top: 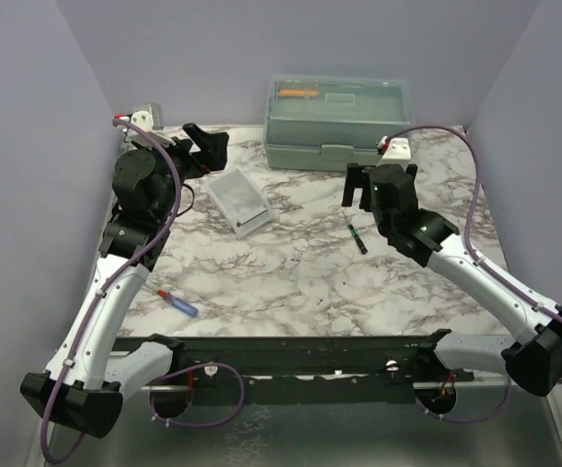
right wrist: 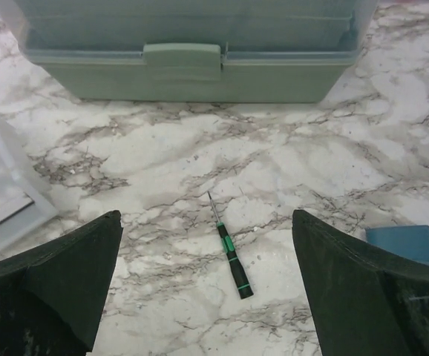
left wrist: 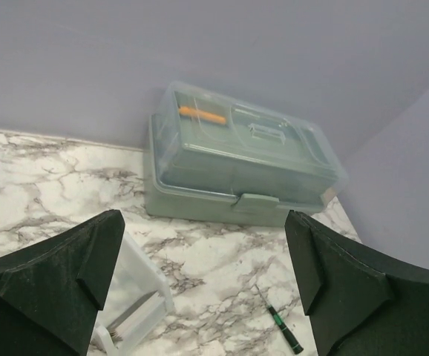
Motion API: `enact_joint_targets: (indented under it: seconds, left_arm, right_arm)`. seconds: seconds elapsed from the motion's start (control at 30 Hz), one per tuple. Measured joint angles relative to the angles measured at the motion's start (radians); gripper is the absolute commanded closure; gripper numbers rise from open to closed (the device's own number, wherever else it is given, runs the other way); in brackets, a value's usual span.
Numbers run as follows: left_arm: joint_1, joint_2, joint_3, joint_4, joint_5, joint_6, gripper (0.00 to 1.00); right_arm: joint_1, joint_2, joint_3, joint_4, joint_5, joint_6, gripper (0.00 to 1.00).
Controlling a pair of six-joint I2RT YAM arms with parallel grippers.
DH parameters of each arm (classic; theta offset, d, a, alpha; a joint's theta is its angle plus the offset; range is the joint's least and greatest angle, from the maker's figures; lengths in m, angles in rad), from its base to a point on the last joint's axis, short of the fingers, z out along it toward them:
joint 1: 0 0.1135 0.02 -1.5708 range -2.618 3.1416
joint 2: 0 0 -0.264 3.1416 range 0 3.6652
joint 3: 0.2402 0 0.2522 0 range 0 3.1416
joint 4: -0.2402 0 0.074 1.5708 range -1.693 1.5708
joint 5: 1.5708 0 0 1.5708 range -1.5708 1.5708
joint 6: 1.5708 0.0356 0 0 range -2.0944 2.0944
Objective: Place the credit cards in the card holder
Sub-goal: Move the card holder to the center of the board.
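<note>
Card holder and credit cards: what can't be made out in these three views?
1. Card holder: the right wrist view shows one blue corner; a finger of the right gripper covers the rest. Open or folded, cannot tell.
2. Credit cards: in none of the views.
3. Box: the cloudy lid blurs the contents; only something orange shows.

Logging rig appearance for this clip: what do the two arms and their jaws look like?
The left arm and right arm match: white links, black joints and bases, a purple cable looped along each. The jaws are matte black wedges.
</note>
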Motion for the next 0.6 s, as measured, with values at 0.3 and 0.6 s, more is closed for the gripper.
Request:
enact_joint_targets:
  seconds: [0.3, 0.6]
  left_arm:
    - [0.000, 0.064, 0.000, -0.025, 0.115, -0.002, 0.01]
    - [0.000, 0.086, -0.034, -0.028, 0.198, -0.023, 0.01]
  right_arm:
    - [-0.272, 0.085, -0.024, 0.001, -0.275, 0.108, 0.05]
    - [-0.884, 0.091, -0.190, -0.005, -0.659, 0.300, 0.03]
